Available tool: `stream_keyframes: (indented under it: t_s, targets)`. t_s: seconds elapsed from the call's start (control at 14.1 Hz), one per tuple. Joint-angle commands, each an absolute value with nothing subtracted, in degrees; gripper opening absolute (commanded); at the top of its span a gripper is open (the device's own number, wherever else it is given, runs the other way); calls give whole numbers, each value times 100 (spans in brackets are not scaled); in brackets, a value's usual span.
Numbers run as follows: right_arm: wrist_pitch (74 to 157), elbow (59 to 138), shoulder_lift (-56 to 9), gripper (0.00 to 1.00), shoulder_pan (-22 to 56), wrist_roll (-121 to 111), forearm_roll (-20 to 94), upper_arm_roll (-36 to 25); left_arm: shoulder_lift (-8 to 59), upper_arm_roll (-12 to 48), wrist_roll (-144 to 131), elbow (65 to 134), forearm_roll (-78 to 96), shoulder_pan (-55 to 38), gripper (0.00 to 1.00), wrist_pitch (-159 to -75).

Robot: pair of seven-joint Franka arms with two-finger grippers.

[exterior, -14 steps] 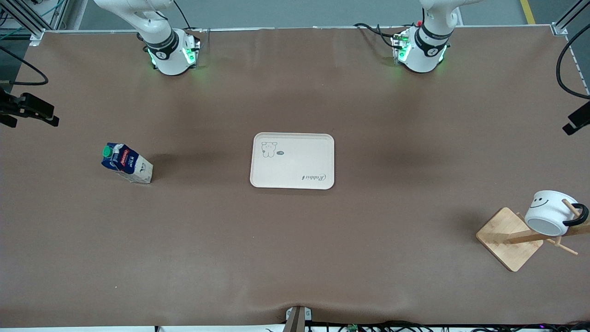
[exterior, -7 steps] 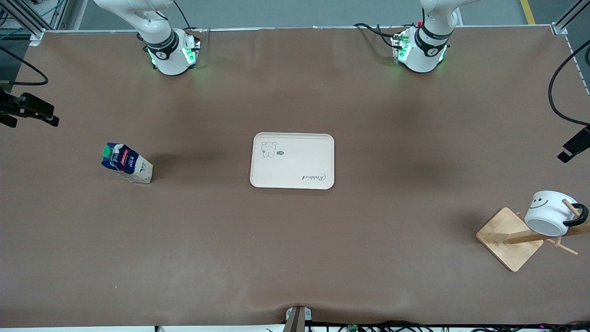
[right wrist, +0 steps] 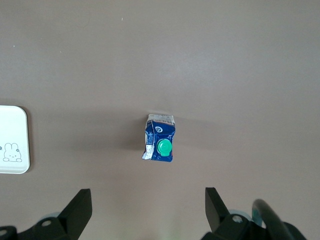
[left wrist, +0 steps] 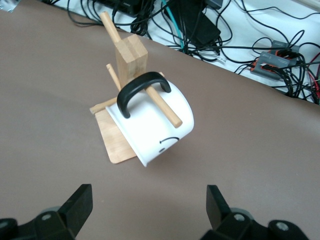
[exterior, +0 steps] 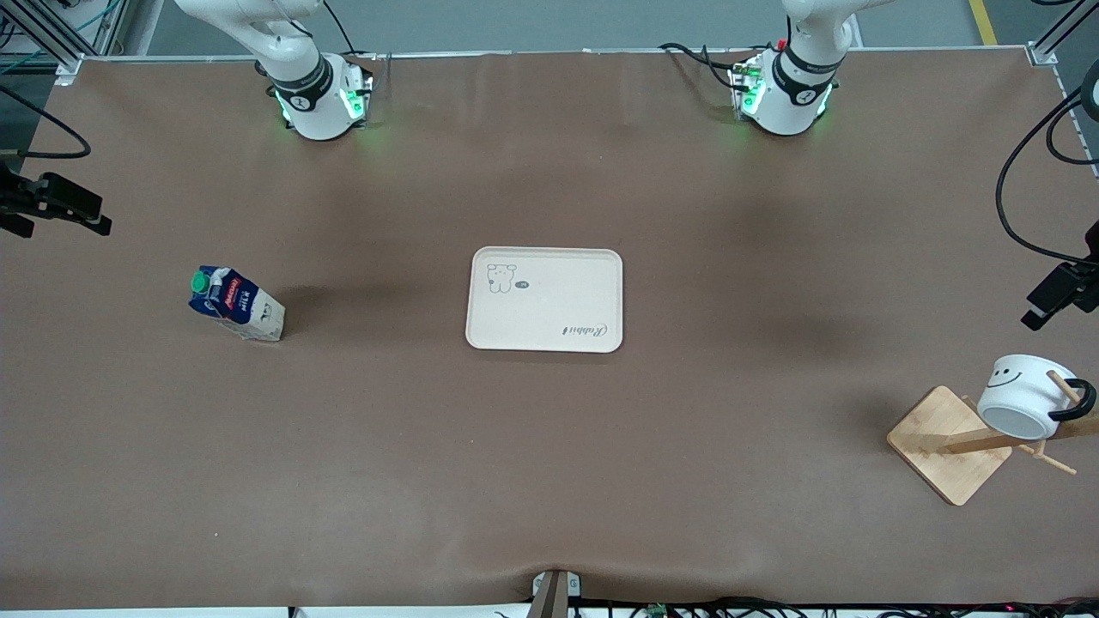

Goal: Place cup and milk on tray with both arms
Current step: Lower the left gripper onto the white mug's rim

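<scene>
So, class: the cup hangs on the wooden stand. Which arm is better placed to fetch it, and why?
The left arm. Its gripper is over the table beside the cup with jaws open, at that arm's end of the table. The right gripper hangs open above the milk, toward the right arm's end.

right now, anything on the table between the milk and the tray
No. In the front view, only bare brown table surface lies between the milk and the tray.
</scene>
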State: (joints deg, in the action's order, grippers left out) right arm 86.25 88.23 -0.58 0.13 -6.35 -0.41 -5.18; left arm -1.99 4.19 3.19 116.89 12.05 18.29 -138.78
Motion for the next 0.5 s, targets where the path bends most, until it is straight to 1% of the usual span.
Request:
stream_keyframes:
  t_s: [0.0,0.43]
  targets:
    - [8569,8780,-62,100,-114,-624,79,-448,-53,448,1236,11716,1878,1960,100,-14141]
    - [8569,8771,-62,100,-114,-624,79,-448,359,448,3564,11725,3469,2215,100,-14483]
